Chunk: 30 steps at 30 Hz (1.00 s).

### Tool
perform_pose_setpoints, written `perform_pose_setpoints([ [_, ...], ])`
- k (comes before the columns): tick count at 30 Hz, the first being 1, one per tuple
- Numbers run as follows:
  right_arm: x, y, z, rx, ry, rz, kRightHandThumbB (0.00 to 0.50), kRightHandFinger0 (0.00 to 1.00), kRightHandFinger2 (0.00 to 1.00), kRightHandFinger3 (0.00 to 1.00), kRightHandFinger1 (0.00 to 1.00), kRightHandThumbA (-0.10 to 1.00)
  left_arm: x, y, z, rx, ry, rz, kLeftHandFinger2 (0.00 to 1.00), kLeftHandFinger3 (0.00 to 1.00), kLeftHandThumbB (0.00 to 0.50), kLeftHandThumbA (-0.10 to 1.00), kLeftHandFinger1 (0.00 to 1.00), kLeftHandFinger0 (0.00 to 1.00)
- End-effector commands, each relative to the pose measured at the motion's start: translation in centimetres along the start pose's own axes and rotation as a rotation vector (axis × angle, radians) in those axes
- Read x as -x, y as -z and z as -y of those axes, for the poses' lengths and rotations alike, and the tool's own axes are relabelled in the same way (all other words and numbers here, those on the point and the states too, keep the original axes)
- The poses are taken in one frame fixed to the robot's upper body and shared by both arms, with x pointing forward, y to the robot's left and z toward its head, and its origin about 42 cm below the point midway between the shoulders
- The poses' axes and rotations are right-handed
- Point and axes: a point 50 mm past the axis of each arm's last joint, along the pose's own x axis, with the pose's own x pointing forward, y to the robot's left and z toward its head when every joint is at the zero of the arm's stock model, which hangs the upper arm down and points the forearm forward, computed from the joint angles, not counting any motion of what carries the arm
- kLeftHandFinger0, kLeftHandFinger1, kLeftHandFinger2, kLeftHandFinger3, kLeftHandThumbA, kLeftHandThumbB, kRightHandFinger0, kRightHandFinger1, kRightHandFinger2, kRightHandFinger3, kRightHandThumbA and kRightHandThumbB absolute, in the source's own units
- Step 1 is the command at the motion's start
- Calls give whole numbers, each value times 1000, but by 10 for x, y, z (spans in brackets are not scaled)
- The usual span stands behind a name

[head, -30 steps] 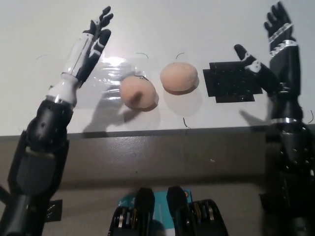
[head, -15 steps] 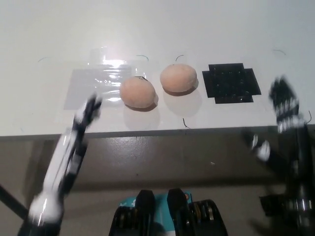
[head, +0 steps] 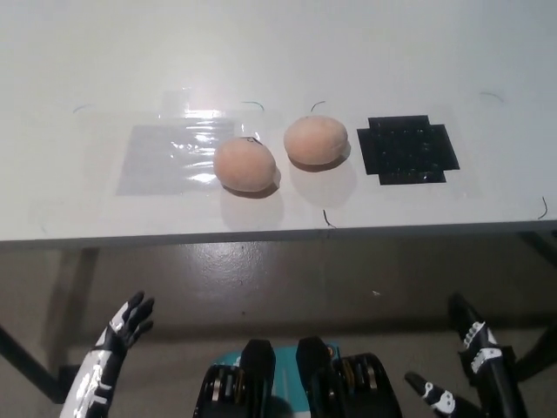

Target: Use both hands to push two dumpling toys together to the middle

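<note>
Both hands, left hand [head: 122,326] and right hand [head: 470,335], have dropped away open and empty, well below the two dumplings [head: 244,165] [head: 315,140], which look light, soft and best pushed at their outer sides.

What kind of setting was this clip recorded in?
Probably a lab or test bench, not a kitchen: a plain white table bearing two dumpling toys, a taped clear plastic sheet and a black pad, over a bare floor.

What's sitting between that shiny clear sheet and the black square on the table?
In the head view, two dumpling toys: one overlapping the clear sheet's right edge, the other left of the black square, a narrow gap between them.
</note>
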Motion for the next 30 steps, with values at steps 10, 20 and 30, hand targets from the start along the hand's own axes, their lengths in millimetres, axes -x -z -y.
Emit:
perform_pose_setpoints([
  [10, -9, 19, 16, 14, 18, 10, 377, 1000, 1000, 1000, 1000, 1000, 9, 32, -18, 3, -59, -35, 1000, 1000, 272, 1000, 1000, 1000],
  [20, -31, 10, 11, 3, 44, 55, 388, 1000, 1000, 1000, 1000, 1000, -8, 39, -24, 1, -50, -34, 1000, 1000, 299, 1000, 1000, 1000],
  [30, -24, 7, 6, -23, 35, 68, 361, 1000, 1000, 1000, 1000, 1000, 10, 38, -27, -11, -56, -56, 1000, 1000, 256, 1000, 1000, 1000],
])
